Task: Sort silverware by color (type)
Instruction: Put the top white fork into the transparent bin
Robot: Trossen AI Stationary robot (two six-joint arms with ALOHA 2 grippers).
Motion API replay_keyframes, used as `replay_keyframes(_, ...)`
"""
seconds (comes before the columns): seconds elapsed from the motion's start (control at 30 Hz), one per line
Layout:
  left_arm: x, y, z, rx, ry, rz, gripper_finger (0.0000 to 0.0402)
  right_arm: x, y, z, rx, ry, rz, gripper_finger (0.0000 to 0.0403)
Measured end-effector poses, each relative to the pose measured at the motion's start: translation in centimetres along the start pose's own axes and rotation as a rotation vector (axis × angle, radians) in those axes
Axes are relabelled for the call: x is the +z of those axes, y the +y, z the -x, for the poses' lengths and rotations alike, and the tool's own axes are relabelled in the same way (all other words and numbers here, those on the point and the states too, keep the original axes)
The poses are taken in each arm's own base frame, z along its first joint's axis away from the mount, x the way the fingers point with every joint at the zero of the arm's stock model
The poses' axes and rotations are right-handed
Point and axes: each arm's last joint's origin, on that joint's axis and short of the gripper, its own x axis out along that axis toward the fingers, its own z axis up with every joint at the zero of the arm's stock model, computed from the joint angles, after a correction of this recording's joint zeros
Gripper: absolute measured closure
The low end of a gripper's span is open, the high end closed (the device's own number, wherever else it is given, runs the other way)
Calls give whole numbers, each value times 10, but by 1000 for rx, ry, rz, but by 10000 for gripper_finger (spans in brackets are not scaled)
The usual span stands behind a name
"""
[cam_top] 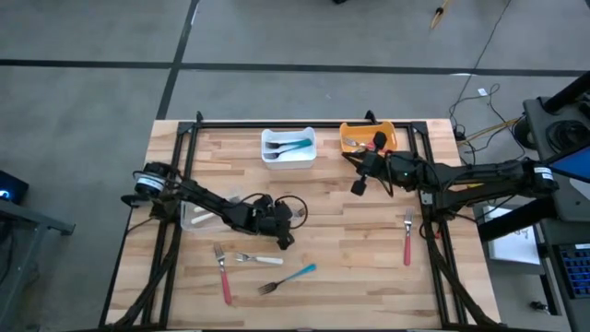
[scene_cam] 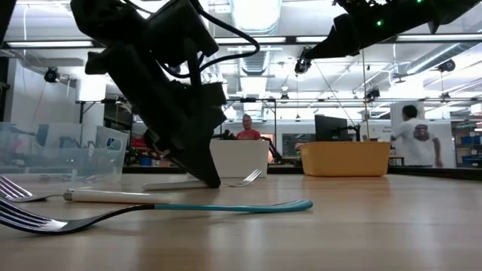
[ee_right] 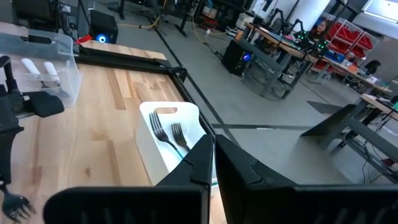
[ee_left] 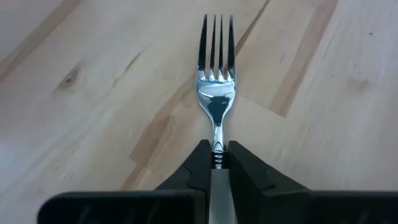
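Sorting is partly done: the left end effector [ee_left: 214, 163] is clenching a white-handled metal fork [ee_left: 215, 81] on the wooden counter [cam_top: 350, 258]; four pieces are lying loose, while the right end effector [cam_top: 358, 187], closed empty, is hovering near the orange bin [cam_top: 348, 140]

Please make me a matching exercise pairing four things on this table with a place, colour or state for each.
Things:
1. white bin
2. fork near the right edge of the table
3. left hand
4. clear bin

Descriptions:
A. red handle
B. shut on a white-handled fork
C. holds teal-handled forks
D. stands on the table's left side

Pairs: 1-C, 2-A, 3-B, 4-D
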Motion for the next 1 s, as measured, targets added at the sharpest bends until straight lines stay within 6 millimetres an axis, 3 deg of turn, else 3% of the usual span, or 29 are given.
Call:
replay_keyframes(0.13,7,-1,9,-30,-7,-27,392,-1,0,0,2,6,3,394)
replay_keyframes(0.4,30,3,45,-78,-94,-70,397,-2,1,0,3,12,12,394)
replay_keyframes(0.53,35,4,57,-136,-101,-230,399,-2,1,0,3,13,12,394)
replay_keyframes(0.63,34,1,58,-205,-87,-317,400,-2,1,0,3,13,12,394)
replay_keyframes(0.8,30,3,46,-175,-60,-309,401,-2,1,0,3,13,13,394)
replay_keyframes(1.0,27,5,30,-126,-55,-303,359,-2,1,0,4,16,23,394)
